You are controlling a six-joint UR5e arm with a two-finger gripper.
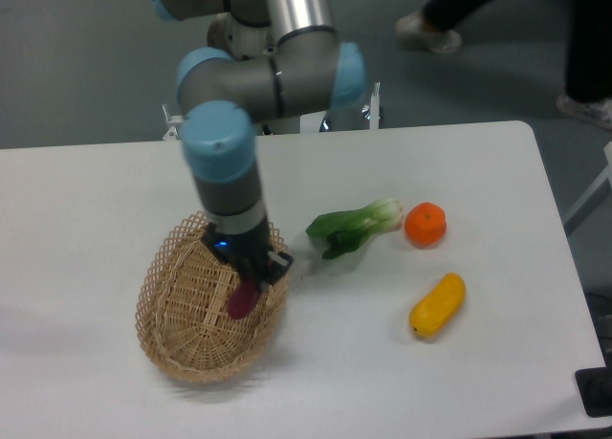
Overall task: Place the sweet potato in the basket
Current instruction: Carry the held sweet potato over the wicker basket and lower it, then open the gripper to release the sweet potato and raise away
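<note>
A: Far left?
B: Oval shallow woven wicker basket (182, 334), light tan w/ lacy looped rim, on the white table (86, 229).
A: And the arm?
B: Grey-and-blue robot arm (225, 157) drops from top centre over the basket's right side. Its black two-finger gripper (251, 278) points down over the basket interior.
A: Jaws?
B: Clamped on the small elongated dark reddish-purple sweet potato (242, 299). Tuber hangs below the fingertips, tilted, over the basket; can't tell whether its lower end touches the weave.
A: Right of that?
B: Green leafy bok choy w/ pale stem (356, 226), lying just beside the basket, apart from it. Next, round orange fruit (426, 224), near the bok choy's stem end. Below & right, yellow-orange oblong vegetable (438, 305), lying diagonally, well apart from the basket.
</note>
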